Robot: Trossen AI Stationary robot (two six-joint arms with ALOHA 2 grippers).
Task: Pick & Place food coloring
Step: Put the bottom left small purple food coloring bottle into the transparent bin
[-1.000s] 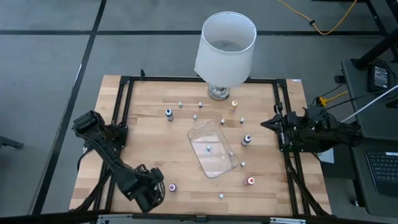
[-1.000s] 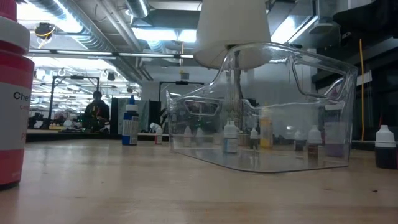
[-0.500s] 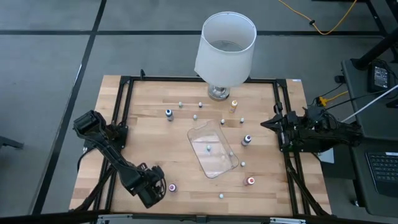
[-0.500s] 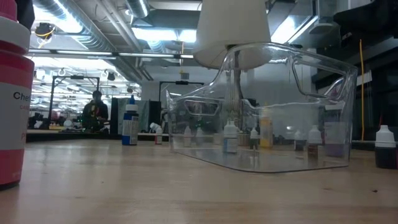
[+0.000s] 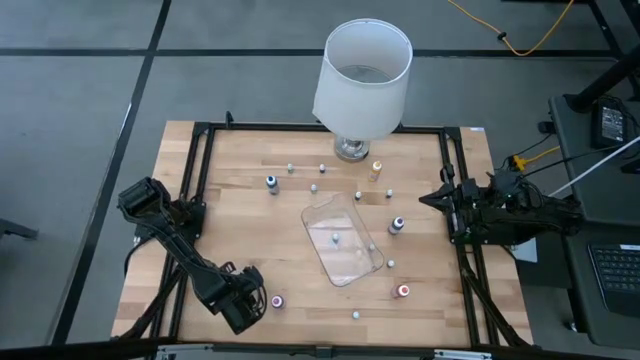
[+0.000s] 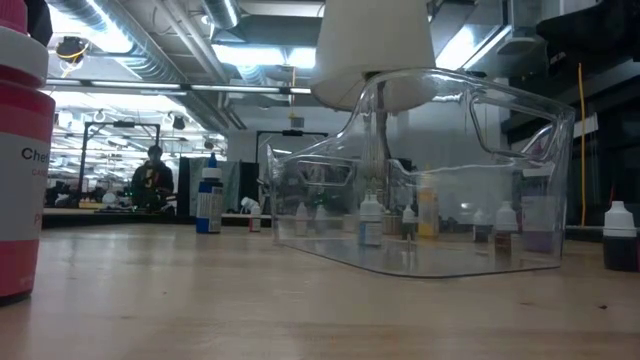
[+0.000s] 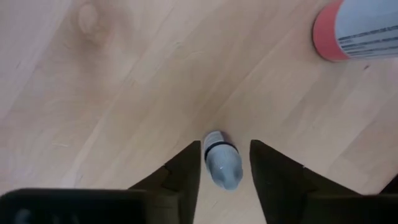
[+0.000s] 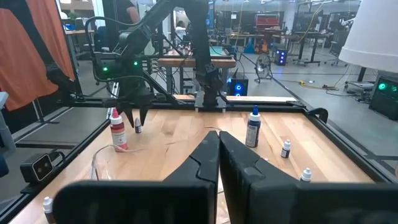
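The food coloring bottles stand scattered upright on the wooden table. My left gripper points down at the near left. In the left wrist view it is open, one finger on either side of a tiny white-capped bottle that stands on its base. A red-labelled bottle stands just beside it. The same small bottle shows under that gripper in the right wrist view. My right gripper waits shut at the table's right edge. My left gripper reaches down from above with its fingers on either side of the small bottle. A strip of wood shows between the bottle and one finger. The other finger lies right beside the bottle's side; whether it touches I cannot tell.
A clear plastic tray lies mid-table with two small bottles inside. A large white lamp stands at the far edge. Other bottles include a blue-capped one, an orange one, a dark one and a red-capped one.
My left gripper has come down at the near left and shifted slightly toward the red-labelled bottle, then held still. The bottles and the tray have stayed where they were.
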